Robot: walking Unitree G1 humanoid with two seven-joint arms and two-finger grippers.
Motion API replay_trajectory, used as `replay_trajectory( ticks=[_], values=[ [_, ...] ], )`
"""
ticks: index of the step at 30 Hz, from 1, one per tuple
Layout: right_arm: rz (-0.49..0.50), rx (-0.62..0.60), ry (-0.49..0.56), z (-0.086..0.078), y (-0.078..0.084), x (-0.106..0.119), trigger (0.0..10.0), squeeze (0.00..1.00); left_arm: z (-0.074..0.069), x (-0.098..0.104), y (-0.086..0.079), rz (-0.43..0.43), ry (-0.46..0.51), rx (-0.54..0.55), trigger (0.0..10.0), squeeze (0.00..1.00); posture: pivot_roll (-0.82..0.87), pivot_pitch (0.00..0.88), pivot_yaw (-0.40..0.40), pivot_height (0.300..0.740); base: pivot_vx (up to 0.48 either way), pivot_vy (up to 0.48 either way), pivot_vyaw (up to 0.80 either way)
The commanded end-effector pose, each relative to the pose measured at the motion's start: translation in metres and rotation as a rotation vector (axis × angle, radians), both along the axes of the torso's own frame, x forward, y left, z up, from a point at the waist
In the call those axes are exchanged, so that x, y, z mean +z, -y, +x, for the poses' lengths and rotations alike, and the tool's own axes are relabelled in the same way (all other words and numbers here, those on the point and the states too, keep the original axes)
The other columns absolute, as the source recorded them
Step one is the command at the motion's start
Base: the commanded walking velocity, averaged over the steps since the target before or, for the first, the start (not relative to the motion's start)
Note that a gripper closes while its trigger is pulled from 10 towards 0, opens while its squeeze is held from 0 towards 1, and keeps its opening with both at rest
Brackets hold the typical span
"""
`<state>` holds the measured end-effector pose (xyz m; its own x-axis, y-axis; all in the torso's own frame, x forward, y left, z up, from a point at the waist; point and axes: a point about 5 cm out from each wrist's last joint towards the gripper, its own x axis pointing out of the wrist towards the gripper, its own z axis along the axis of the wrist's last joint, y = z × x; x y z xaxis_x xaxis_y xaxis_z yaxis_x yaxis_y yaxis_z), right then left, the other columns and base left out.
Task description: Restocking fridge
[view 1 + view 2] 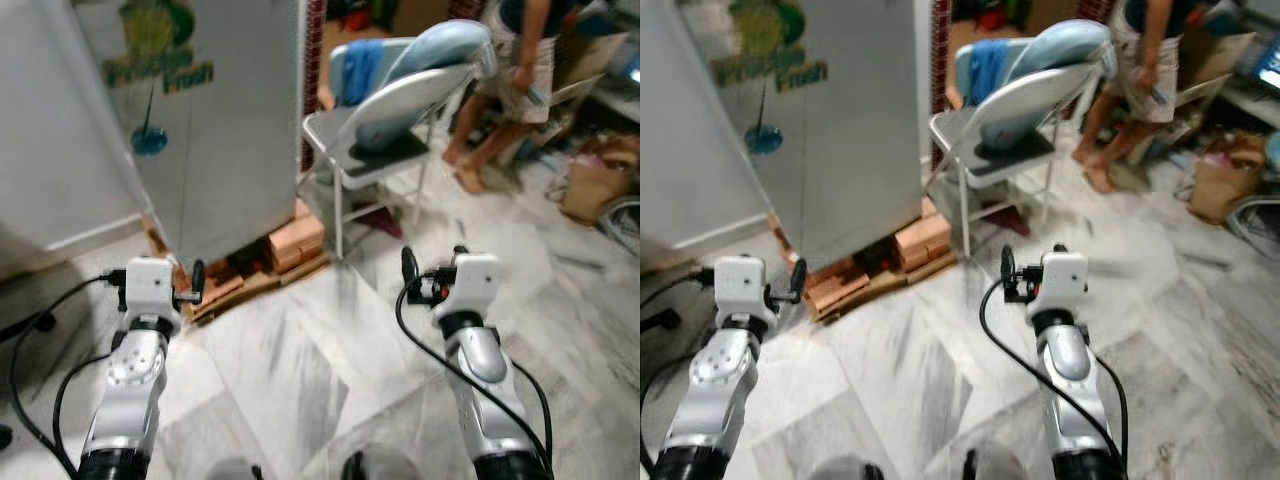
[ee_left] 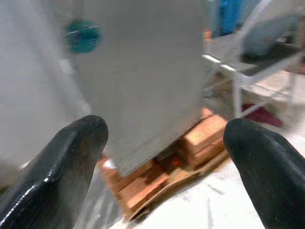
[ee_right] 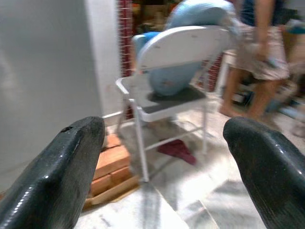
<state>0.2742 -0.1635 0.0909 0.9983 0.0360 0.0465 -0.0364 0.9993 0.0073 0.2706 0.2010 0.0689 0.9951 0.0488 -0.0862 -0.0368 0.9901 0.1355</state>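
A tall grey fridge (image 1: 210, 120) with a green and blue sticker stands ahead on the left, raised on bricks (image 1: 295, 243) and wooden boards. Its door is shut. My left gripper (image 2: 164, 157) is held out in front of the fridge's lower corner, open, with nothing between its fingers (image 2: 62, 167). Further right, my right gripper (image 3: 164, 157) is also open and empty, pointing toward the chair. Both arms, the left (image 1: 140, 340) and the right (image 1: 470, 320), are raised over the marble floor.
A white folding chair (image 1: 385, 130) with a blue cushion and cloth stands just right of the fridge. Behind it a person (image 1: 510, 80) stands barefoot. Bags and clutter (image 1: 590, 180) lie at the far right. Black cables hang off both arms.
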Motion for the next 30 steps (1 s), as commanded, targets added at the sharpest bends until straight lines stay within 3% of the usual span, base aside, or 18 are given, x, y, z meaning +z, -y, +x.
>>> replay_trajectory(
  ticks=[1, 10, 26, 30],
  values=[
    [-0.006, -0.026, -0.018, -0.002, 0.007, -0.004, 10.0, 0.0, 0.0, 0.001, 0.009, -0.003, 0.002, -0.027, 10.0, 0.0, 0.04, 0.074, -0.001, 0.74, 0.0, 0.472, -0.8],
    [-0.012, -0.031, -0.012, -0.002, 0.01, -0.004, 10.0, 0.0, -0.008, -0.006, 0.006, 0.006, -0.02, -0.023, 10.0, 0.0, 0.04, 0.064, -0.011, 0.74, 0.0, 0.472, -0.7],
    [-0.024, -0.027, -0.018, -0.001, 0.01, -0.005, 10.0, 0.0, -0.009, -0.009, 0.006, 0.001, -0.036, -0.008, 10.0, 0.0, 0.05, 0.067, -0.027, 0.74, 0.0, 0.478, 0.0],
    [-0.026, -0.019, -0.023, 0.0, 0.009, -0.005, 10.0, 0.0, -0.01, -0.01, 0.007, -0.011, -0.043, -0.017, 10.0, 0.0, 0.05, 0.07, -0.029, 0.74, 0.0, 0.444, -0.77]
  ],
)
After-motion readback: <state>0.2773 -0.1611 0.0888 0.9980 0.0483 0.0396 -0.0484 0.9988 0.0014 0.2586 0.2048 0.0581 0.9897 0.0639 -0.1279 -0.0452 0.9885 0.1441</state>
